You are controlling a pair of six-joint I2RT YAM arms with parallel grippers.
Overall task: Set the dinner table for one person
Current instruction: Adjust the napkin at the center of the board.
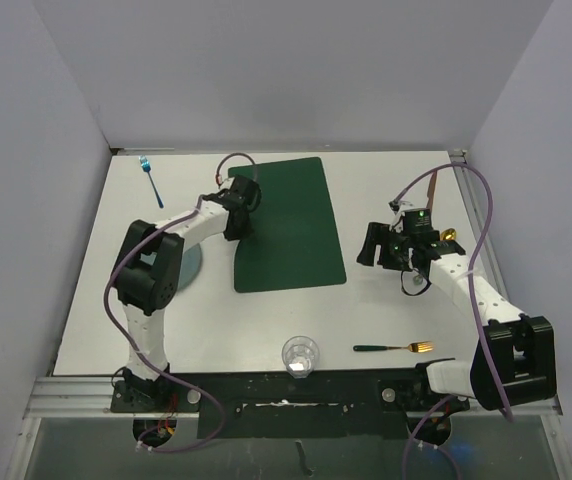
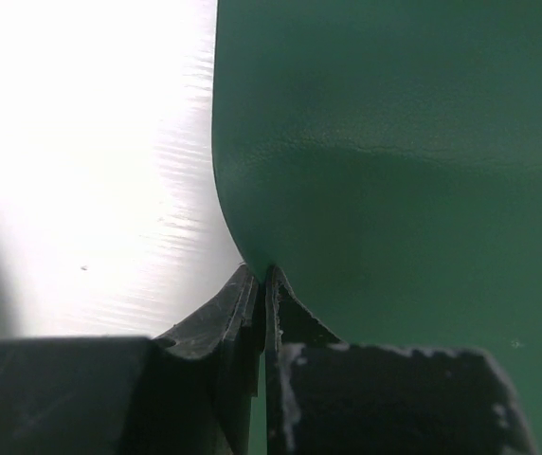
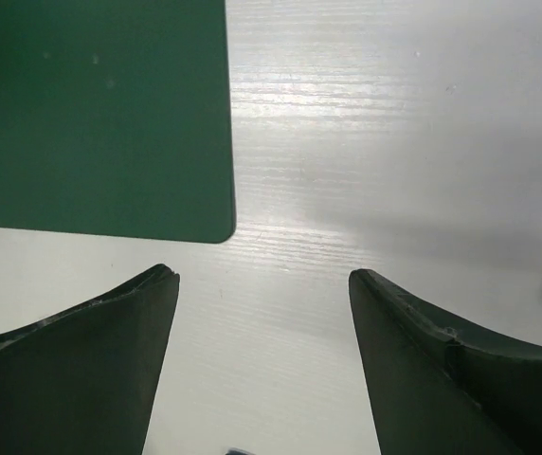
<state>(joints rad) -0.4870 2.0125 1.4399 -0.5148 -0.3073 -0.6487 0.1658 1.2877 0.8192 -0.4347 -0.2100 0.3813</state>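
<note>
Jaws of the left gripper (image 2: 260, 275) pinch the left edge of the one green placemat (image 1: 286, 225), arm folded forward over the white surface (image 1: 361, 190) beneath everything. One glass (image 1: 301, 353) and one fork (image 1: 394, 348) sit near the front. At right, the right gripper (image 3: 261, 280) hovers low, jaws spread, empty.

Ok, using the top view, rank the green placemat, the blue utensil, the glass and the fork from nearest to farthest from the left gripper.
1. Green placemat: its left edge is pinched in the left gripper.
2. Blue utensil: far left corner of the table.
3. Glass: near edge, centre.
4. Fork: near edge, over by the right arm.
</note>
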